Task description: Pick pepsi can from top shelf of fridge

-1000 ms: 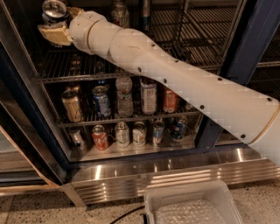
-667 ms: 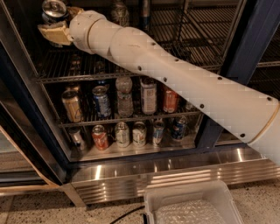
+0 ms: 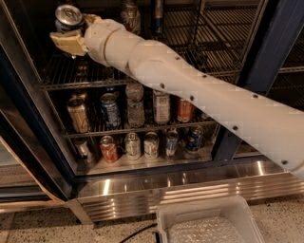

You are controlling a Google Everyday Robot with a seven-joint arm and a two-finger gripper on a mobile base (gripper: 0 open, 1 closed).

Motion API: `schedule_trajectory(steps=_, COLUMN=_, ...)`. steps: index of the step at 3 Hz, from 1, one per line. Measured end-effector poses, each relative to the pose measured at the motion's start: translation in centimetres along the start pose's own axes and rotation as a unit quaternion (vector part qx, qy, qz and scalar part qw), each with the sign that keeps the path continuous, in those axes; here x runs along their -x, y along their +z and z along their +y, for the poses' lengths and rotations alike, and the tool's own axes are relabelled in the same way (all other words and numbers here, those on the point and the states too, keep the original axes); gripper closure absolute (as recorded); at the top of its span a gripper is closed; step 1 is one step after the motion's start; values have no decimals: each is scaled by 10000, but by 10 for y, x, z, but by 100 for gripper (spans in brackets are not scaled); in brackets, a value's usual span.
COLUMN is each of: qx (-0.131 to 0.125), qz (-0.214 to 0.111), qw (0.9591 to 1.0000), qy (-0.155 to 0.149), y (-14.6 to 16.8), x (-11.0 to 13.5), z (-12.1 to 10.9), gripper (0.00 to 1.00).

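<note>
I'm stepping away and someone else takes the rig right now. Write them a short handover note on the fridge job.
Gripper: inside the open dark-framed drinks fridge, upper left, right at the dark blue pepsi can with the shiny silver top.
Can: at the left end of the silver wire top shelf.
Done: the arm has reached the can.
Unclear: whether the can is lifted off the rack.
Left: lift, draw the can out.

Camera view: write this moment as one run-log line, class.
stage: gripping can | gripper: at pepsi can, upper left of fridge | can: above left end of top shelf | lifted: cannot tell
</note>
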State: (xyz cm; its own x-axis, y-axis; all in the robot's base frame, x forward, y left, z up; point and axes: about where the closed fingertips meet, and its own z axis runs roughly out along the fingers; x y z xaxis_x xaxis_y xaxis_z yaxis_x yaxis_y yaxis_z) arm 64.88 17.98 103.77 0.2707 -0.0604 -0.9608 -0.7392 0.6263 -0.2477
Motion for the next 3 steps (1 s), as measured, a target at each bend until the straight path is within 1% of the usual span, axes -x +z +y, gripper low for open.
schedule_trajectory(steps=1, qx=-329, qz=18, qw=9994, qy=132, y=-48, x=-6, z=1, gripper=100)
schedule_trajectory(steps=2, qx=-705, qz=9, qw=9973, qy=190, y=-97, x=-10, z=-5, gripper=100)
schedule_trajectory(steps=3, qx=-705, qz=9, qw=9973, qy=190, y=-97, x=-10, z=-5, gripper=100)
